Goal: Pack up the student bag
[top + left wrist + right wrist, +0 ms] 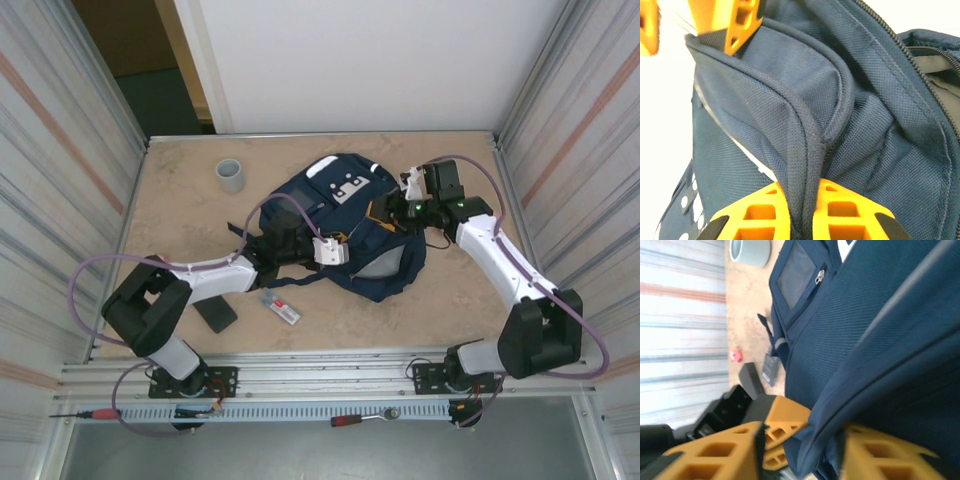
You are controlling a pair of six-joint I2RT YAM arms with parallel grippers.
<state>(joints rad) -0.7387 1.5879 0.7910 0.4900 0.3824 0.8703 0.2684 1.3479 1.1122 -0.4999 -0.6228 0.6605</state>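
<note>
Both on student bag (865,140) folds: left fingers (760,215) clamped (right fingers (715,460) parted, astride)

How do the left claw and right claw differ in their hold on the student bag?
The left claw is shut, pinching a seam fold of the student bag; the right claw stands open astride its edge. Left claw meets the bag's left side, right claw its right. Both have orange fingers.
</note>
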